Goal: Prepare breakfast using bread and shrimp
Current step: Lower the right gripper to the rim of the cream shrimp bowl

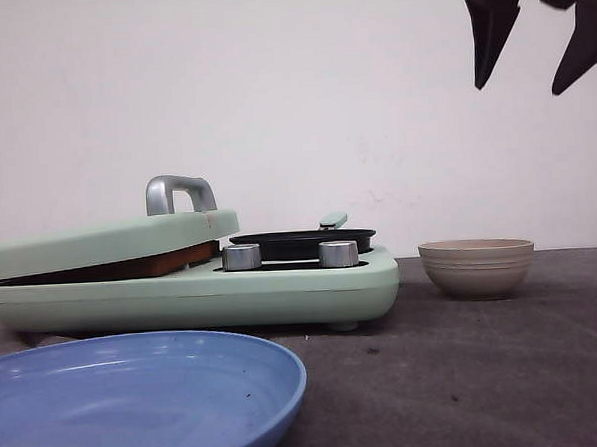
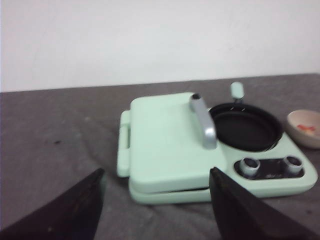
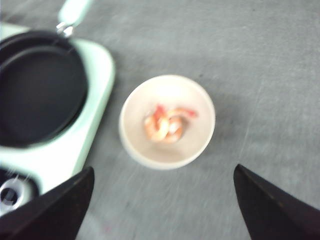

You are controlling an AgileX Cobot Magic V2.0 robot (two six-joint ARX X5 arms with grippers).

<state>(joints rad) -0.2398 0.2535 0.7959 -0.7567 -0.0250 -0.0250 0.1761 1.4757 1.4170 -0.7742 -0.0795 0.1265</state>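
The shrimp (image 3: 167,124), a curled red-orange piece, lies in the beige ribbed bowl (image 3: 167,155). My right gripper (image 3: 163,169) hangs open well above that bowl, high at the top right in the front view (image 1: 521,87). The bread shows only as a brown strip (image 1: 150,263) in the gap under the nearly shut lid (image 1: 109,241) of the mint-green breakfast maker (image 1: 282,289). My left gripper (image 2: 156,172) is open and empty, held back from the maker's lid (image 2: 160,140). The shrimp (image 2: 307,128) is also in that view, at the far edge.
A black frying pan (image 1: 302,243) sits on the maker's right half, behind two silver knobs (image 1: 241,257). A silver handle (image 1: 180,193) rises from the lid. A blue plate (image 1: 137,397) lies at the table's front left. The bowl (image 1: 477,266) stands right of the maker.
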